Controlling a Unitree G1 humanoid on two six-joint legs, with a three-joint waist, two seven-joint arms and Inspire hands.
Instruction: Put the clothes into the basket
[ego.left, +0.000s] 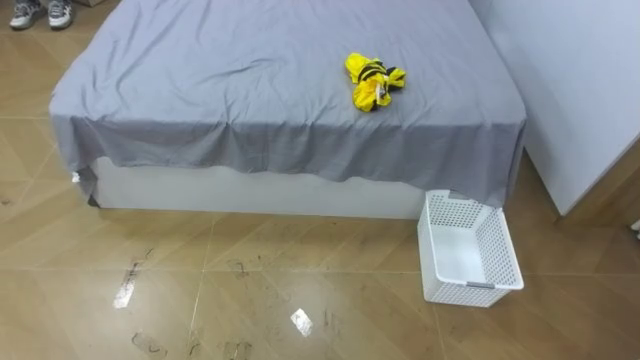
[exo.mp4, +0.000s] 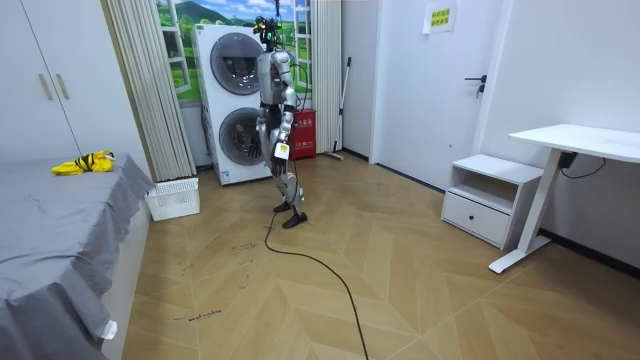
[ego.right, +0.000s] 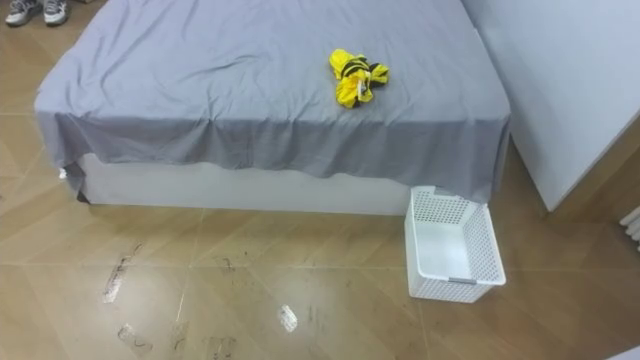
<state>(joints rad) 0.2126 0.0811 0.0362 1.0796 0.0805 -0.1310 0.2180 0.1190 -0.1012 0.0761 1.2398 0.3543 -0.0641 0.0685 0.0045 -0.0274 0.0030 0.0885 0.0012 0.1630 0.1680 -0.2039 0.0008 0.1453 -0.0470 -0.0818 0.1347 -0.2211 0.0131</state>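
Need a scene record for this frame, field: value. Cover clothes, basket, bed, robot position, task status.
clothes: one yellow garment with black stripes, bunched up
clothes location: on the bed's grey sheet, near the edge facing the robot, toward its right
basket: white perforated basket, upright on the wood floor by the bed's right corner, nothing inside
robot: stands in front of the stacked washing machines, well apart from the bed
task status: garment not yet picked up, not yet in the basket

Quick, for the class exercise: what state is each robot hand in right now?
Left robot hand: hangs at the robot's side, open.
Right robot hand: too small to tell open or shut.
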